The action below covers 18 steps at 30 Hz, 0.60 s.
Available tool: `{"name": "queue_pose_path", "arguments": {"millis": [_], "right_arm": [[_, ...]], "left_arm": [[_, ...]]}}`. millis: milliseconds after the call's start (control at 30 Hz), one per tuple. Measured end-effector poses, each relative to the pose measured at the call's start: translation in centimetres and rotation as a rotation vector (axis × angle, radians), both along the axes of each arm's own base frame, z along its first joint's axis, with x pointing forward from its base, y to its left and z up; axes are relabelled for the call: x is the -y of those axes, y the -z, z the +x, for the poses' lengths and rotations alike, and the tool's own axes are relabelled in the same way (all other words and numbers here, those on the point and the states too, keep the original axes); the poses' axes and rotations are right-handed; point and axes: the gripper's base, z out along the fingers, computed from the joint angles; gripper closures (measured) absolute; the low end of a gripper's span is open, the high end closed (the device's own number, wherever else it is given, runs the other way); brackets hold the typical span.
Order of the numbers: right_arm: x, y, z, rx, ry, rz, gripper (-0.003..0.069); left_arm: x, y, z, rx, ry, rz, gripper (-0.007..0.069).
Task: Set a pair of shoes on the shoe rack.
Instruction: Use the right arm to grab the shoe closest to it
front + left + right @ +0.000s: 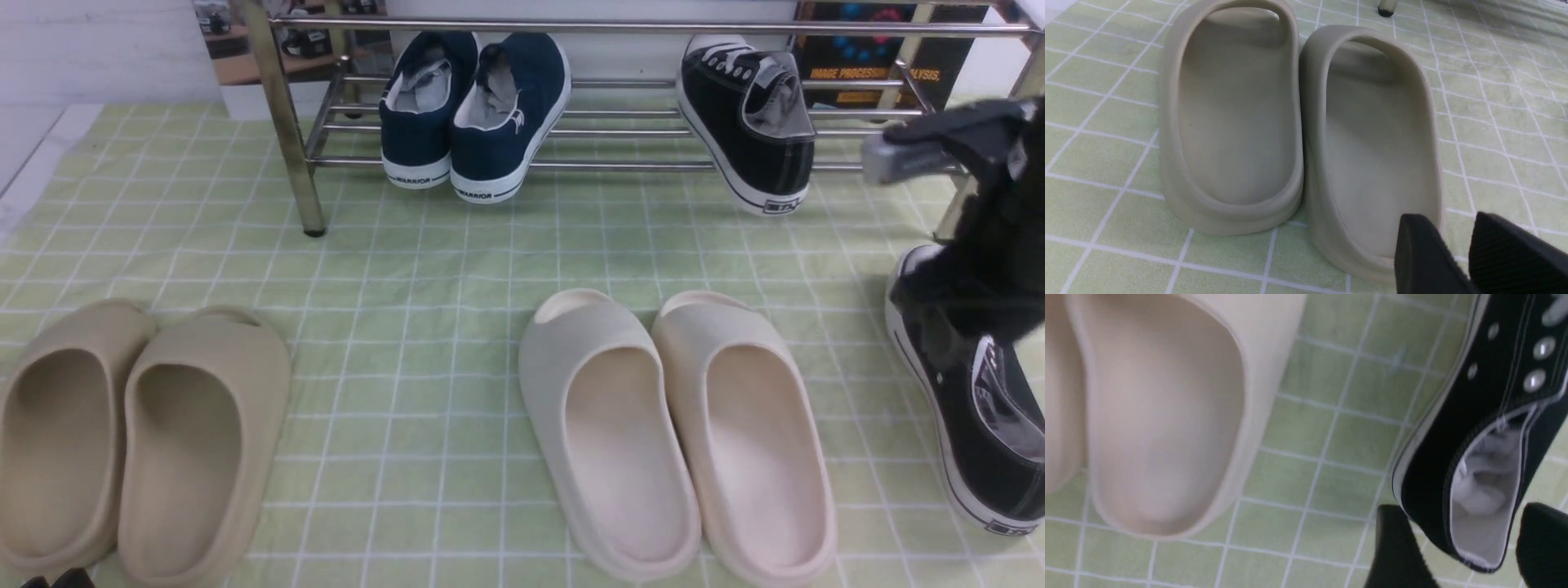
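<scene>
One black sneaker (747,122) already rests on the shoe rack (282,122), on its lower bars at the right. The second black sneaker (971,408) lies on the desk (457,269) at our far right, its long axis running front to back, toe toward the rack. Our right arm (988,237) is nearer: its jaws are spread either side of the heel collar, not yet clamped. The left jaws, narrowly parted on nothing, hang by the beige slides (139,433), well apart.

Black canvas sneaker (755,122), white sole: on chrome shoe rack (571,25) lower shelf, heel overhanging front. Second sneaker (971,408): upright, off the rack, front right.
</scene>
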Motion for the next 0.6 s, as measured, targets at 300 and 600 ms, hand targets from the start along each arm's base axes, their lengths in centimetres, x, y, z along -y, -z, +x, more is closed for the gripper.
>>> {"name": "queue_pose_path", "arguments": {"millis": [300,600], "right_arm": [[2.0,7.2,-1.7,0.037,0.103,-0.038,0.0347],[2.1,9.7,-1.0,0.028,0.086,-0.071,0.0552]], "left_arm": [[0.0,0.0,0.0,0.000,0.000,0.000,0.0417],[0.0,0.0,0.0,0.000,0.000,0.000,0.0416]]}}
